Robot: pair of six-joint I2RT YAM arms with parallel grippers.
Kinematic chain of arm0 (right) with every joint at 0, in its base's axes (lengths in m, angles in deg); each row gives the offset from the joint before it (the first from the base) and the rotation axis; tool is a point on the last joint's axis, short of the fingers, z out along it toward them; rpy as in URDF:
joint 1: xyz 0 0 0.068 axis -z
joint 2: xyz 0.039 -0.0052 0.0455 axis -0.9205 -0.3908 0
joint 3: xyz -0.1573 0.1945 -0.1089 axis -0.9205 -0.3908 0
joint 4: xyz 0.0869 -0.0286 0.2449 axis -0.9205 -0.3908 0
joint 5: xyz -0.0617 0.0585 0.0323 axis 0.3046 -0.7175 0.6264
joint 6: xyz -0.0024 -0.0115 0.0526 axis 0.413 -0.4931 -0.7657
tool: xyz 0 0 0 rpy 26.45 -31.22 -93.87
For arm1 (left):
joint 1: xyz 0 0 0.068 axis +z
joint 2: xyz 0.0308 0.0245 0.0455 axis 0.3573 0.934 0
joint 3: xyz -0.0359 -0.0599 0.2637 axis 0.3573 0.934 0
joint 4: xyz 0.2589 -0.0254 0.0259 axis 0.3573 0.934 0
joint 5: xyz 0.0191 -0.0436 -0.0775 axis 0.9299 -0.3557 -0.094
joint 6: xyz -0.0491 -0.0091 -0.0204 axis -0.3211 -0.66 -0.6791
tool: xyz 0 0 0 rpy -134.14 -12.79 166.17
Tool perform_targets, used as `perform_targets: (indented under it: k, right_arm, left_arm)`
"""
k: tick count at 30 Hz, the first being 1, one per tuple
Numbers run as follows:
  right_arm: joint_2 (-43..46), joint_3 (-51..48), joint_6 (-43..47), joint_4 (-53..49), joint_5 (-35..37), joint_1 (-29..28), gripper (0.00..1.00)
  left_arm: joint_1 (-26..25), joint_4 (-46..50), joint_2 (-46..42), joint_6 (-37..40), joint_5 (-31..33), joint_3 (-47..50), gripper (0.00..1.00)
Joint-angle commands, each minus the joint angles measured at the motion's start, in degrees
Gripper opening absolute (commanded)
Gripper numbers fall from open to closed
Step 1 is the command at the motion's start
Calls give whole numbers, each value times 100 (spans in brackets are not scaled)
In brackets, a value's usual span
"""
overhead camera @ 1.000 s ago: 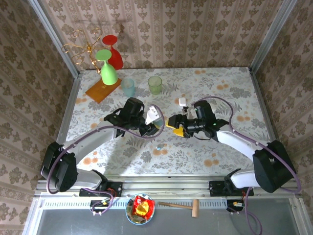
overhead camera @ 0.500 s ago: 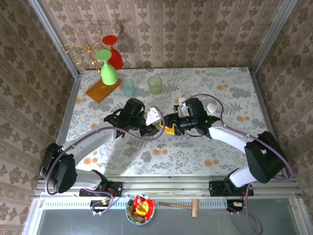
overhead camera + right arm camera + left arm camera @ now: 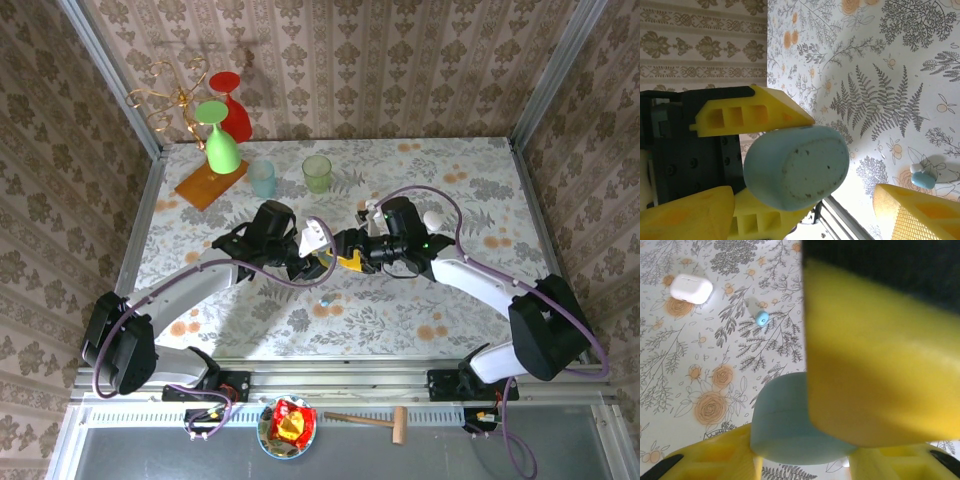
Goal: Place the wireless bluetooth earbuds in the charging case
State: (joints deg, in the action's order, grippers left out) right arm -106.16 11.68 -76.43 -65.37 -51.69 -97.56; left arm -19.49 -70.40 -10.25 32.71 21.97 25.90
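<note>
A light-blue charging case (image 3: pixel 790 420) is clamped between the yellow fingers of my left gripper (image 3: pixel 802 462), which holds it up above the middle of the table (image 3: pixel 470 170). From the right wrist the case (image 3: pixel 795 172) shows end-on, and my right gripper (image 3: pixel 805 195) is open with its fingers (image 3: pixel 920 212) spread to either side of it, the right one clear of it. From above, the right gripper (image 3: pixel 345 262) sits close against the left gripper (image 3: pixel 315 258). One pale-blue earbud (image 3: pixel 762 318) lies loose on the tablecloth; this earbud (image 3: pixel 923 177) also shows near my right finger.
A white case (image 3: pixel 691 288) lies on the cloth, the same white case (image 3: pixel 374 208) behind the grippers, with a small white rounded object (image 3: pixel 432 218) to its right. A green cup (image 3: pixel 317 172), a blue cup (image 3: pixel 262 178) and upturned glasses (image 3: pixel 222 140) stand at the back left.
My right gripper has moved left across the table until it sits against the left gripper and the case. The left arm has held still with the case.
</note>
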Motion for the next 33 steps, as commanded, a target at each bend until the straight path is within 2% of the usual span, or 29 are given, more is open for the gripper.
perform_targets:
  k: [1, 7, 25, 28, 31, 33]
  right_arm:
    - [-147, 328, 429, -301, 81, -80, 74]
    - [-450, 540, 632, -537, 41, -151, 69]
    - [-271, 366, 288, -616, 83, -116, 22]
    - [-92, 273, 110, -441, 19, -32, 19]
    - [124, 140, -114, -198, -91, 111, 18]
    - [336, 44, -314, -29, -167, 226, 16]
  left_arm:
    - [43, 130, -48, -13, -355, -50, 45]
    - [39, 390, 13, -11, -454, -150, 45]
    - [63, 153, -30, -114, -232, -68, 46]
    - [105, -112, -110, -176, -238, 57, 51]
    - [151, -571, -298, -327, -271, 237, 64]
    - [162, -916, -504, -462, -302, 345, 69]
